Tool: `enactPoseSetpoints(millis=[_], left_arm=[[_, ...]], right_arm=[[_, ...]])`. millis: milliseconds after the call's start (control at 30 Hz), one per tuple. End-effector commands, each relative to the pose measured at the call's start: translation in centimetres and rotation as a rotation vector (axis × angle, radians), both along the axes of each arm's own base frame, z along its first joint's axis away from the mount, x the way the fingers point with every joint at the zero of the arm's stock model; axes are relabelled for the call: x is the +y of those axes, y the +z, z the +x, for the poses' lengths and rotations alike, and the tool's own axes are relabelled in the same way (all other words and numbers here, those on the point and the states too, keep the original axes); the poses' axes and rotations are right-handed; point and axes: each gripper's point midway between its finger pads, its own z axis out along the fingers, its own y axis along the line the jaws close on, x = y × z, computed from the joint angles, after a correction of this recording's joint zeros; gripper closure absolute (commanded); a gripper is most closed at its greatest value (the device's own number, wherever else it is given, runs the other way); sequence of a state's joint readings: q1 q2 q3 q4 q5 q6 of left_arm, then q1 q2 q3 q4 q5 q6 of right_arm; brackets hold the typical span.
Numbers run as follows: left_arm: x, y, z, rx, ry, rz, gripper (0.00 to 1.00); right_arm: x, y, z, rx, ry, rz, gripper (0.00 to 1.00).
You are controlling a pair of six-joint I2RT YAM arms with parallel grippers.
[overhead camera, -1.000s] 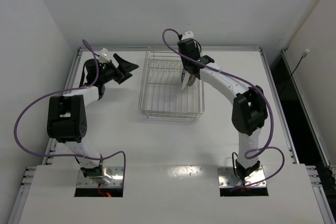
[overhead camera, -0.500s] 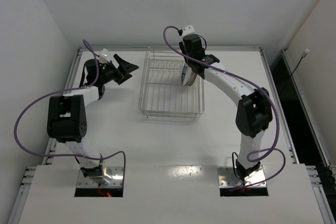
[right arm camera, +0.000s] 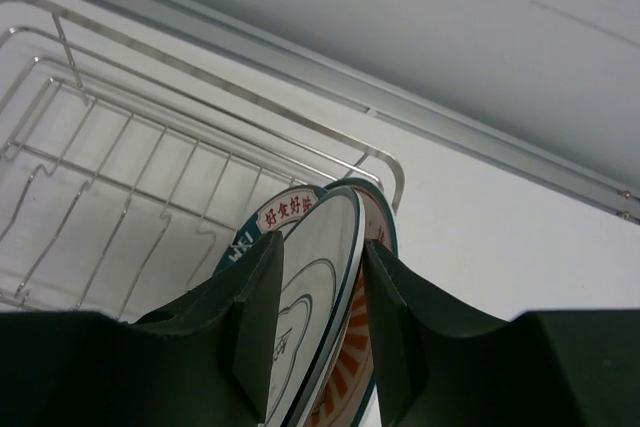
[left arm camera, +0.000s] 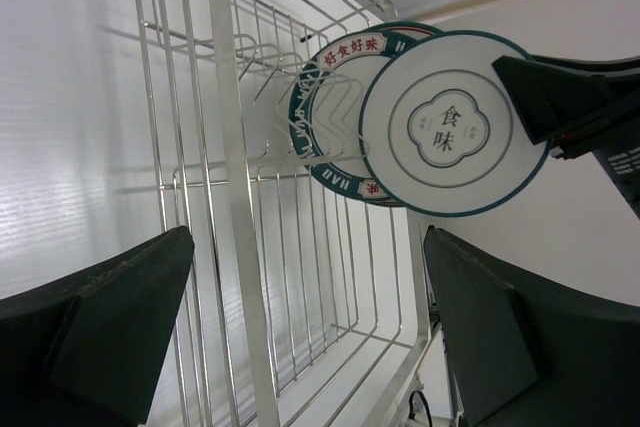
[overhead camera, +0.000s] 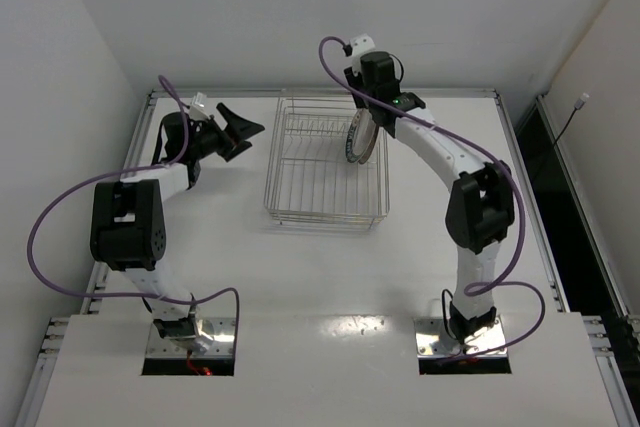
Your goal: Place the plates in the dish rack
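- The ringed plate is held on edge beside the other two, over the rear right corner of the rack (overhead camera: 325,218). Whether its lower edge rests on the wires cannot be told.
- From the left wrist, the ringed plate (left arm camera: 452,125) is seen in front, covering most of the blue-rimmed plate (left arm camera: 335,59). The striped plate (right arm camera: 352,372) is hidden there, and only a sliver of it is seen from the right wrist.
- Only the ringed plate is pinched by the right gripper (right arm camera: 320,252), with one finger on each face.
- The left gripper (left arm camera: 308,242) is spread wide and holds nothing. It hangs left of the rack, apart from it.
- The rack stands on the bench (overhead camera: 300,277), towards its far edge.
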State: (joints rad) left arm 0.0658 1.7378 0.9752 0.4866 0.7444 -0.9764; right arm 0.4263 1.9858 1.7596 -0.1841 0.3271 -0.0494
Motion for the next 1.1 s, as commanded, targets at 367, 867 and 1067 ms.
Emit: enactPoseSetpoints(millis=[367, 867, 1067], left_arm=[[0.1, 1.0, 1.0, -0.055, -0.01, 0.015, 0.0], [0.2, 1.0, 1.2, -0.055, -0.01, 0.015, 0.0], [0.2, 1.0, 1.2, -0.055, -0.01, 0.015, 0.0]], right_arm=[[2.0, 3.0, 0.8, -0.088, 0.1, 0.113, 1.0], [2.5, 5.3, 1.1, -0.123, 0.121, 0.093, 1.0], [2.7, 5.8, 1.0, -0.139, 0.13, 0.102, 1.0]])
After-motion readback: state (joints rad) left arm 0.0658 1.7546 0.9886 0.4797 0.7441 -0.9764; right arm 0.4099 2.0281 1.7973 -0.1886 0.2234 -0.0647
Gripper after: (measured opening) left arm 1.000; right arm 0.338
